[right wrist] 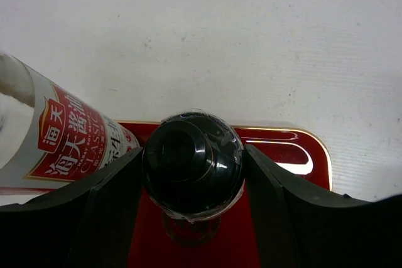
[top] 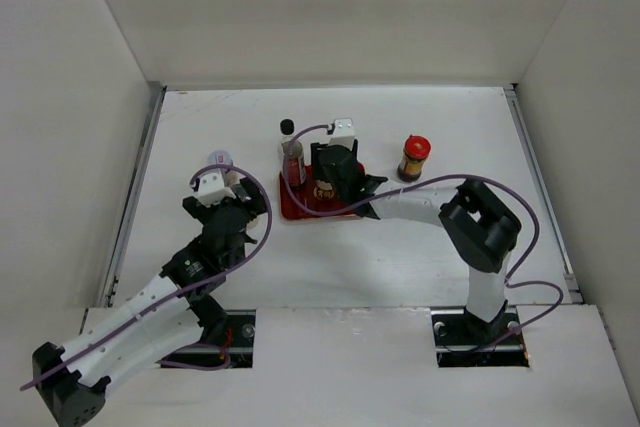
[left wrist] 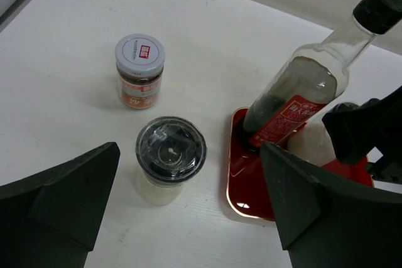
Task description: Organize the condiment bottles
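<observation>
My right gripper (right wrist: 192, 177) is around the short black-topped bottle (right wrist: 191, 162), over the flat red tray (right wrist: 286, 147). The tall clear black-capped bottle (top: 291, 154) stands on the tray's left part, beside it; its red label shows in the right wrist view (right wrist: 66, 137). My left gripper (left wrist: 188, 218) is open and empty, just short of the silver-lidded jar (left wrist: 170, 152), which stands on the table left of the tray (left wrist: 246, 183). The white-lidded jar (left wrist: 139, 71) stands beyond it. The red-lidded jar (top: 414, 157) stands alone to the right of the tray.
White walls enclose the table on the left, back and right. The right arm (top: 480, 222) reaches across from the right over the tray (top: 300, 211). The left arm (top: 190, 267) lies diagonally at the front left.
</observation>
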Tool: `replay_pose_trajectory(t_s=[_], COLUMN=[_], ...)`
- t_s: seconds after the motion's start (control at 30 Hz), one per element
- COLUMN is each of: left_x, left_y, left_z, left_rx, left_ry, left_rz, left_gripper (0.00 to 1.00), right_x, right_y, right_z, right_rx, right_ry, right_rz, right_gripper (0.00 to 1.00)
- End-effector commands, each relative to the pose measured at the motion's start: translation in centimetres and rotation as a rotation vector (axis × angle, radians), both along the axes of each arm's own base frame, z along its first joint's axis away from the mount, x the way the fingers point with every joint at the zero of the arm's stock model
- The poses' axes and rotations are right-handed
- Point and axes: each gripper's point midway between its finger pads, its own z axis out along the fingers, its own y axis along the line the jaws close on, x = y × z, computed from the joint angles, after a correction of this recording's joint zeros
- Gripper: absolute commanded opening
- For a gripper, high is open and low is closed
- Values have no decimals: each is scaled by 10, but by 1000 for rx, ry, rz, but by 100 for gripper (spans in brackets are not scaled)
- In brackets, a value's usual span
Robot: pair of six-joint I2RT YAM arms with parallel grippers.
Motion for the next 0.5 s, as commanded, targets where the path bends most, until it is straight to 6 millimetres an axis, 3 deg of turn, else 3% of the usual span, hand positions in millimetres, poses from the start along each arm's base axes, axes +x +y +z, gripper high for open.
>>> replay_pose_trajectory(t_s=[0.0, 0.13, 0.27, 0.47], left_x=[1, 3, 5, 15], left_y=[0, -7, -5, 4], left_z=[12, 5, -6, -25], left_rx=[-32, -8, 34, 67], left_ry=[-15, 22, 65, 119], left_rz=[2, -26, -11, 47], left_gripper=[98, 98, 98, 98], right_x=[15, 12, -3, -35], right_y=[17, 13, -6, -45], right_z=[55, 66, 95, 109], right_rx=[159, 172, 203, 215], right_ry=[-143, -155, -182, -184], right_rz=[-45, -53, -61, -56], right_gripper=[69, 85, 98, 100])
